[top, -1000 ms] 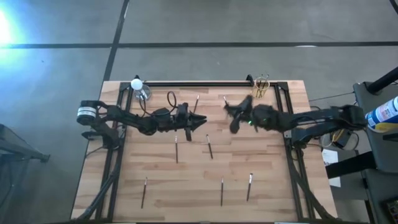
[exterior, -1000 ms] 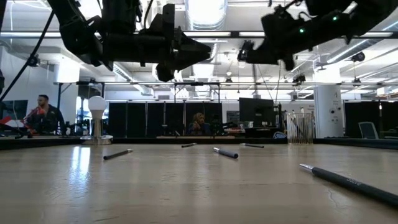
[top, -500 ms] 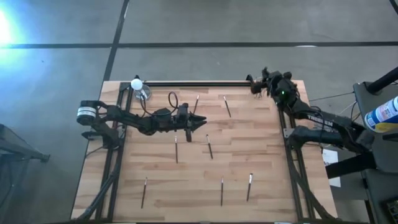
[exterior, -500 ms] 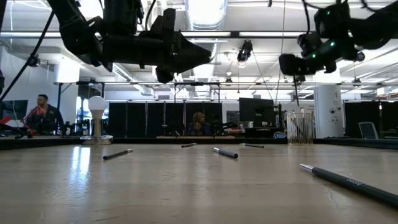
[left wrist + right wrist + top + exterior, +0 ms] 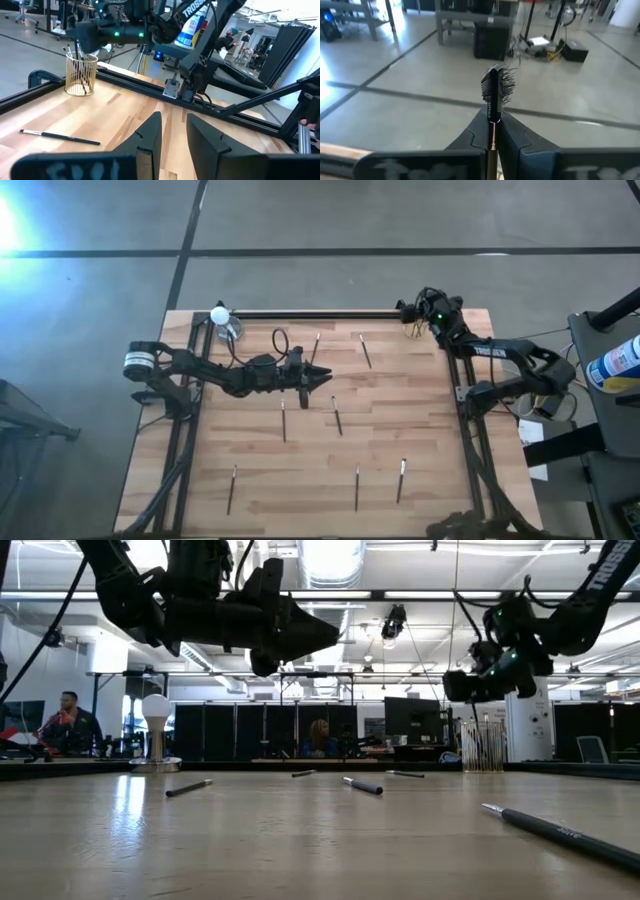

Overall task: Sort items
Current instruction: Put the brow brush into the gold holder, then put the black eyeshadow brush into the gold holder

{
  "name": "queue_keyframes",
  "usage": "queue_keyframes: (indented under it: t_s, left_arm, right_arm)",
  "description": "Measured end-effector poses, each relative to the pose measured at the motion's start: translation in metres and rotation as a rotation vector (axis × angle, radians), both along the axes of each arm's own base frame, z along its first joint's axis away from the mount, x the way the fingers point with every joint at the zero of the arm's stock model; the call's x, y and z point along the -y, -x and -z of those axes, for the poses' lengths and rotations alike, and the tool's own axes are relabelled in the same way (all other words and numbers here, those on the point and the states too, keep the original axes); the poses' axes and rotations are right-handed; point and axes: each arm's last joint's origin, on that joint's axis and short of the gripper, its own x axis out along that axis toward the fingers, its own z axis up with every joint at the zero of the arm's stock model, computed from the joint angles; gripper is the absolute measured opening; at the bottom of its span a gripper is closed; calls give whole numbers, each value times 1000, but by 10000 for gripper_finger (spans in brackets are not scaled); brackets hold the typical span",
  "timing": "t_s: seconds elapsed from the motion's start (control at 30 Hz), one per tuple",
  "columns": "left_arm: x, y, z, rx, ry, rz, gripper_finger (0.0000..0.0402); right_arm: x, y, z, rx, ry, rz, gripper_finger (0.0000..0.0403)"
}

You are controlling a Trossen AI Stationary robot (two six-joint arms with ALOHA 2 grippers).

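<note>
Several thin dark sticks lie scattered on the wooden table (image 5: 430, 430), among them one (image 5: 337, 416) near the middle, one (image 5: 365, 351) farther back and one (image 5: 402, 479) near the front. My right gripper (image 5: 413, 313) hangs at the back right corner, above a gold wire cup (image 5: 483, 746) that holds several sticks. It is shut on a brush with a bushy tip (image 5: 496, 86), which stands up between its fingers (image 5: 479, 131). My left gripper (image 5: 322, 377) hovers open over the middle of the table, nothing between its fingers (image 5: 150, 135).
A white bulb on a glass base (image 5: 221, 318) stands at the back left corner. A black rail (image 5: 310, 313) runs along the table's back edge. Black cables (image 5: 275, 340) trail by the left arm. People sit in the room behind (image 5: 68, 725).
My right arm has swung from the table's middle to the back right corner, above the cup, its gripper staying shut. The left arm has sunk slightly.
</note>
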Motion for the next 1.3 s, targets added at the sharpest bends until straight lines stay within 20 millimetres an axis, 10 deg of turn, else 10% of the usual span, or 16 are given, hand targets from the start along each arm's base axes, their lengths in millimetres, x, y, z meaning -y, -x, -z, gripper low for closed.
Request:
queue_keyframes:
  t_s: [0.47, 0.9, 1.3]
  left_arm:
    - [-1, 0, 2, -19, 12, -7, 82]
    - [-3, 0, 3, -25, 49, -18, 82]
    - [-3, 0, 6, -65, 46, -10, 18]
  right_arm:
    - [11, -3, 16, -12, -121, 34, 68]
    - [-2, 5, -14, -46, -196, 1, 128]
    - [-54, -2, -22, 0, -182, -408, 37]
